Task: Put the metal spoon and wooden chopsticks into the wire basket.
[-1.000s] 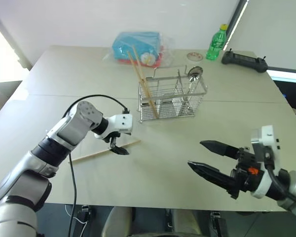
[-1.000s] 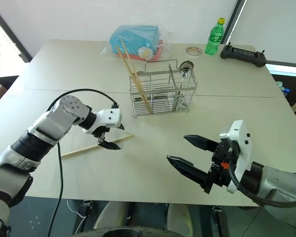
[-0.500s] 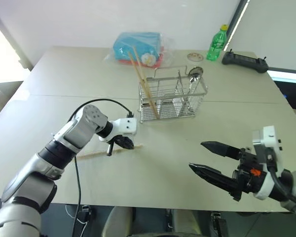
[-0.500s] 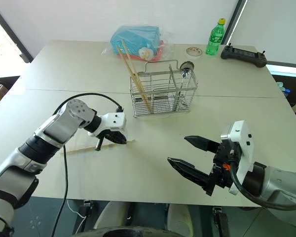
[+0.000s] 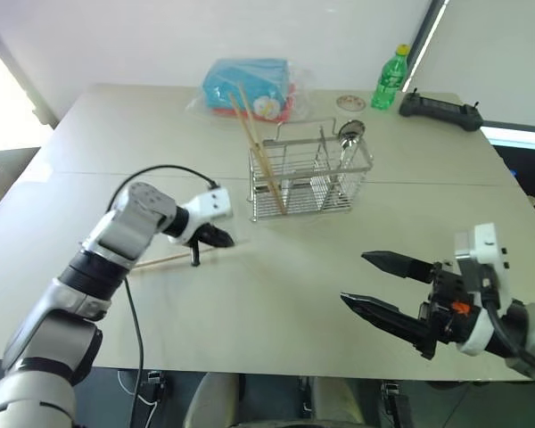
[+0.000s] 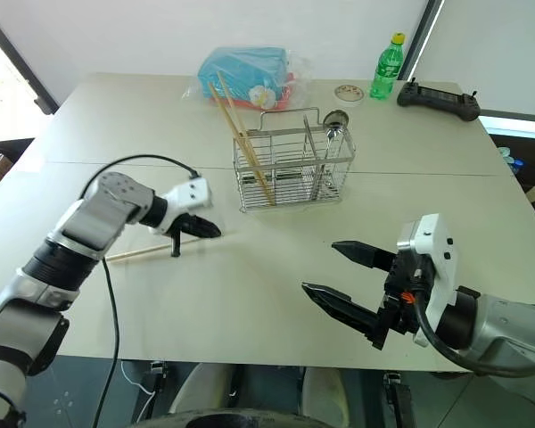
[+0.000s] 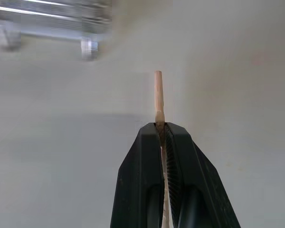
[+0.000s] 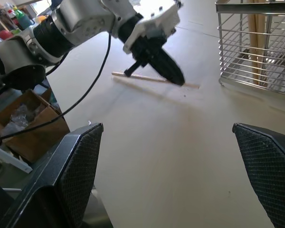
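Now a wooden chopstick [image 7: 158, 95] is pinched in the closed left hand [image 5: 216, 237] above the bench [image 5: 276, 294], toward its left edge. The right hand [image 5: 374, 285] is held wide near the front edge. Spoon [image 5: 350, 132] and two chopsticks [image 5: 254, 143] are seen standing in the wire basket [image 5: 310, 178] at mid-bench.

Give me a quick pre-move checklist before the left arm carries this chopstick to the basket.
1. Left end effector shut on the loose chopstick: ok.
2. Grip point: near one end, so most of the stick trails behind over the table: not ok for a steady carry.
3. Chopstick fully lifted off the table: cannot tell.
4. Wire basket upright, top open: ok.
5. Spoon and two chopsticks already standing in the basket: ok.
6. Right end effector open, well clear of the path: ok.
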`<state>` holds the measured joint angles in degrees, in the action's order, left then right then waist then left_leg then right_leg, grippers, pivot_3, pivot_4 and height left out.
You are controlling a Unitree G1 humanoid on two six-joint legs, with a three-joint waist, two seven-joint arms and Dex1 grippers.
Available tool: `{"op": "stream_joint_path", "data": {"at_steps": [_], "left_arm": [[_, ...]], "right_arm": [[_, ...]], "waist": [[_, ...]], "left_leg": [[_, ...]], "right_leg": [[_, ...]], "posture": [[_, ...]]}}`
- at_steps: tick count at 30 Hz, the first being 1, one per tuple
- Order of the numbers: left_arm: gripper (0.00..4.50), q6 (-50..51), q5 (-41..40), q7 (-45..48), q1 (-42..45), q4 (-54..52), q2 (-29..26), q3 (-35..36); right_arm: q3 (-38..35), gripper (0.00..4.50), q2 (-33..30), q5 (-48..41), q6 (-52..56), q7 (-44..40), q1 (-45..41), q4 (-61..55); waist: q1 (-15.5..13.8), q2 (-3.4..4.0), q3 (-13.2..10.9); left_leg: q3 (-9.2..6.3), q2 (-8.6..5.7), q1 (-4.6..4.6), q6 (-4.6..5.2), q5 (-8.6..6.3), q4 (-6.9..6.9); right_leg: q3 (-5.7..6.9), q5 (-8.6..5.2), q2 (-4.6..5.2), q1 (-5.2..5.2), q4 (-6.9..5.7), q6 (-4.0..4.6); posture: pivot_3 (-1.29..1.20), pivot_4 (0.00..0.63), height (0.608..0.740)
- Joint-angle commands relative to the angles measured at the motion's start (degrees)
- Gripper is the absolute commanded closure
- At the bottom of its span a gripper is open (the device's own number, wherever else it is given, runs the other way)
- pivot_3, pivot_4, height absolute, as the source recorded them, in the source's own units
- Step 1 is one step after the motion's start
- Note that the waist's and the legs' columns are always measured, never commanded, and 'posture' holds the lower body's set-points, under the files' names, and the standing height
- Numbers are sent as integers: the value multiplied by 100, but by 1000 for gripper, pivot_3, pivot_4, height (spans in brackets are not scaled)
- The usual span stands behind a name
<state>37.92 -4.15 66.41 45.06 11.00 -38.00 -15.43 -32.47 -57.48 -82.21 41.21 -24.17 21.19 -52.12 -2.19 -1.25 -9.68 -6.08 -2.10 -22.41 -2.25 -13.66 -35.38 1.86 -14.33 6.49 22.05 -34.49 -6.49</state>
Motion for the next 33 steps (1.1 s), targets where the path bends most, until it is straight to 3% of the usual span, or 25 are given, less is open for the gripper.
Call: {"op": "stream_joint_path", "data": {"at_steps": [1, 6, 15, 19, 26, 33], "left_arm": [[4447, 41, -495, -713, 462, 353, -14, 1320], [4447, 25, -1298, -1674, 946, 487, 152, 2850], [4447, -238, -2278, -3313, 2297, 345, 706, 4063], [4447, -562, -2403, -3838, 2593, 311, 1318, 3967], [4447, -1336, -2363, -3965, 2679, 697, 2220, 3509], [4447, -1697, -2415, -3931, 2771, 955, 2610, 3326]], "right_arm": [[39, 0, -10, 17, -80, -138, -227, 157], [45, 0, -92, 157, -13, -417, -461, 351], [205, 0, -94, 150, 42, -273, -1150, 742], [194, 0, -46, 209, 11, -61, -1403, 830], [72, 0, 6, -32, -35, 457, -1861, 835], [-20, 0, -23, -178, -26, 748, -1839, 677]], "waist": [[2, -3, -2], [9, -4, -2], [-10, -14, -6], [-5, -12, -5], [-7, -8, -2], [5, -9, -3]], "left_leg": [[0, 0, 0, 0, 0, -1], [2, -1, 0, 0, 0, -1], [-1, -8, -2, -3, 0, -35], [-2, -12, -2, -3, 0, -52], [-1, -16, 2, -3, 0, -63], [5, -17, -4, 8, -7, -60]], "right_leg": [[0, 2, 0, 1, 0, -3], [0, 6, 0, 1, 1, -14], [0, 23, 1, -19, 3, -41], [0, 30, 4, -32, 9, -53], [-1, 35, 6, -42, 13, -52], [-2, 35, 6, -36, 18, -54]], "posture": [[0, 150, 720], [0, 150, 720], [0, 150, 720], [0, 150, 720], [0, 150, 720], [0, 150, 720]]}}
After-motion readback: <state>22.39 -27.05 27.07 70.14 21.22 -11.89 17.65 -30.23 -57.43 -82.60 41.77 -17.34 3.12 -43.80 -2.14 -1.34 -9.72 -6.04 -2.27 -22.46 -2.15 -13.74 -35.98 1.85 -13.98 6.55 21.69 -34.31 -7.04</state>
